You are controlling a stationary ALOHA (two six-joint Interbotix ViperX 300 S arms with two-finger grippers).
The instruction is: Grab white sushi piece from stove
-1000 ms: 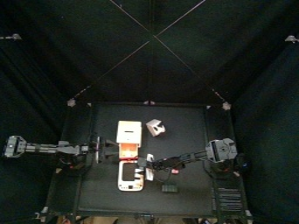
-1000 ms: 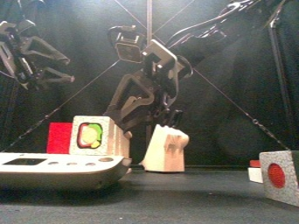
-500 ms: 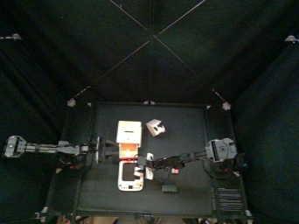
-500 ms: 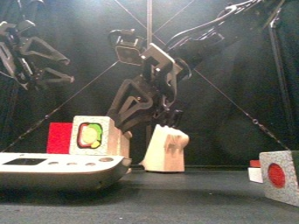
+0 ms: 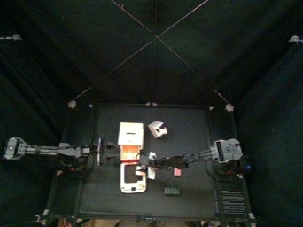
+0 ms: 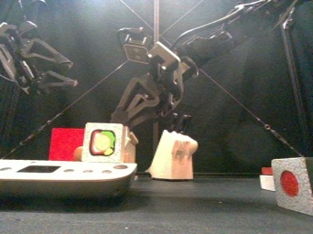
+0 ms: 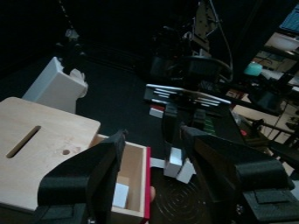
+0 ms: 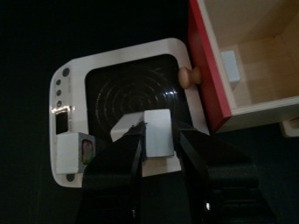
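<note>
The white stove (image 8: 82,96) lies flat at the table's front left, also seen in the top view (image 5: 131,183) and the front view (image 6: 61,172). The white sushi piece (image 8: 159,133) stands over the stove's dark round burner, between my right gripper's (image 8: 160,144) two jaws, which are closed against its sides. In the front view another sushi piece (image 6: 104,143) shows a green and yellow centre. My right arm reaches across from the right (image 5: 148,165). My left gripper (image 7: 163,171) is open and empty beside the red-sided box, at the left (image 5: 104,156).
A wooden box with red sides (image 8: 257,52) stands right behind the stove (image 7: 35,140). A pale notched block (image 6: 171,155) stands further back. A white cube with a red dot (image 6: 291,183) sits at the right. A small dark item (image 5: 172,190) lies right of the stove.
In the front view the other sushi piece has shifted slightly to the right with the stove. The left arm has not moved.
</note>
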